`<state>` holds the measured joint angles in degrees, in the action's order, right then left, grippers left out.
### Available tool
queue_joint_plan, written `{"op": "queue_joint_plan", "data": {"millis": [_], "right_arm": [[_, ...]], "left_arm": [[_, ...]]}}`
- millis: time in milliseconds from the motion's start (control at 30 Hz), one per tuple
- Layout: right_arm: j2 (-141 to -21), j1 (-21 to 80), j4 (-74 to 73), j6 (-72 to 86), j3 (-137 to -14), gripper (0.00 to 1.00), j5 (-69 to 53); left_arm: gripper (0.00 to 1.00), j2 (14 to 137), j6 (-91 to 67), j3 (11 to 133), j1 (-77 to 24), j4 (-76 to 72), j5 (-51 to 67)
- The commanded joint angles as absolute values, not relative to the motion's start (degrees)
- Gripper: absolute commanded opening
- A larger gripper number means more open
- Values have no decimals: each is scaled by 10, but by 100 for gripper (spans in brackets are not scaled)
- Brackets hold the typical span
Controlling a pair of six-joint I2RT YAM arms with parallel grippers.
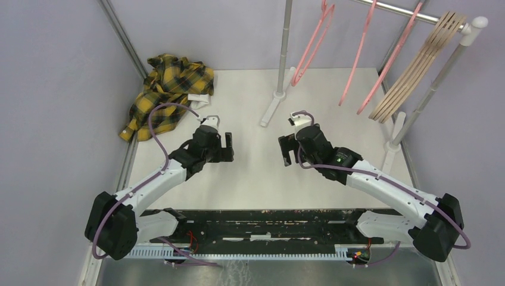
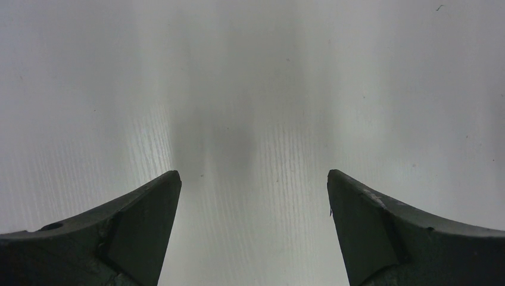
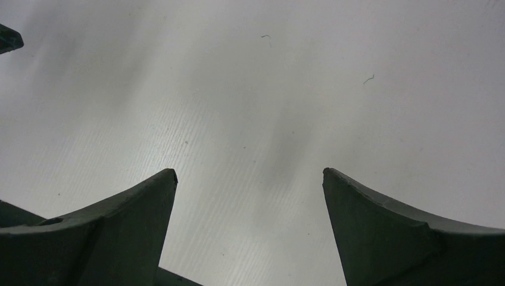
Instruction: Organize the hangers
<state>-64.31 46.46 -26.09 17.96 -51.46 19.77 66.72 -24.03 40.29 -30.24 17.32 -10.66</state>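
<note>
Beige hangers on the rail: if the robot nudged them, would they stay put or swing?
Probably swing: the beige hangers hang from the rail by their tops alone. They look thin, so are likely light. Bunched together, one may drag its neighbours.

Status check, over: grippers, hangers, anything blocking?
Left gripper and right gripper open, empty, over the table. Pink hangers and beige hangers hang on the rail, far right. Plaid shirt heaped far left, clear of both.
</note>
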Motion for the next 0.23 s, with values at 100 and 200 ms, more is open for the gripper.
{"op": "queue_joint_plan", "data": {"millis": [100, 200], "right_arm": [[-656, 466, -212, 182, -492, 100, 233], [-659, 465, -212, 186, -487, 100, 242]], "left_arm": [[99, 653, -251, 397, -301, 120, -107], [99, 647, -252, 395, -301, 118, -104]]}}
